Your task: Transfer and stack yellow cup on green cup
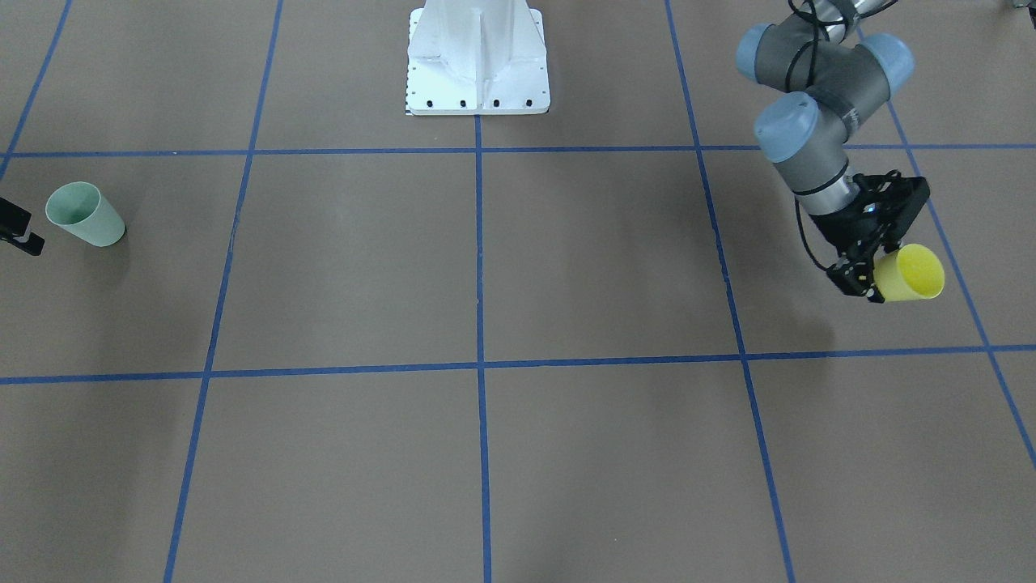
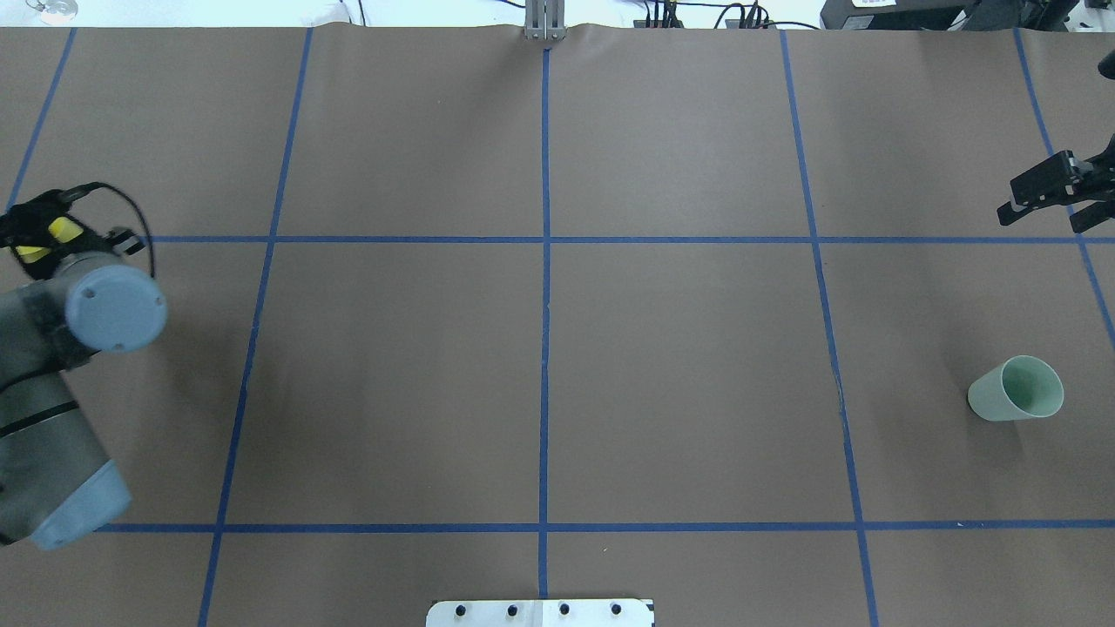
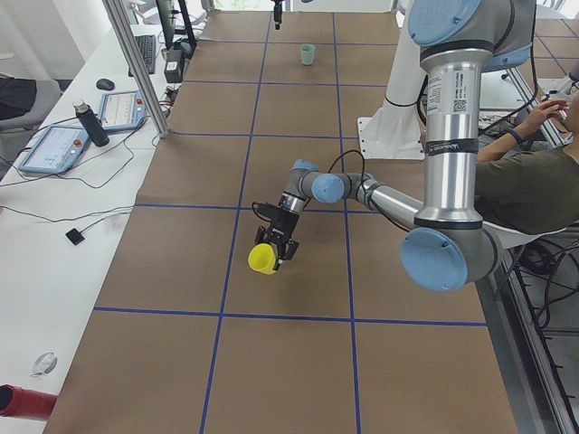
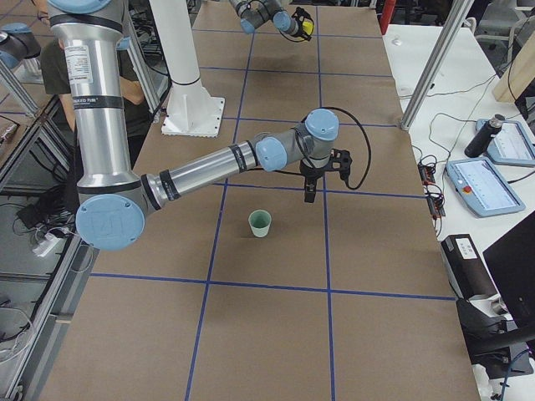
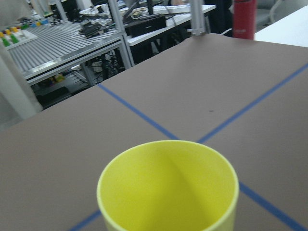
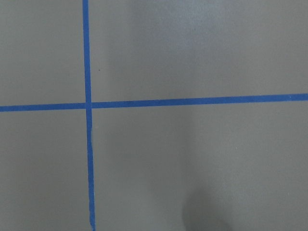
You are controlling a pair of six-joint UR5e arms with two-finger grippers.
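The yellow cup point(image 1: 910, 274) is held off the table in my left gripper point(image 1: 878, 274), which is shut on its wall near the base. The cup is tipped, with its open mouth facing away from the arm. It fills the bottom of the left wrist view point(image 5: 168, 187) and shows in the exterior left view point(image 3: 262, 259). From overhead only slivers of the yellow cup point(image 2: 61, 229) show past the wrist. The green cup point(image 1: 85, 214) stands upright and empty at the opposite end of the table point(image 2: 1019, 389). My right gripper point(image 2: 1058, 205) hangs open and empty, beyond the green cup and apart from it.
The table is brown paper with a grid of blue tape lines point(image 1: 479, 364). The white robot base point(image 1: 477, 61) stands at the table's robot-side edge. Tablets and a bottle point(image 4: 481, 138) lie on a side bench off the table.
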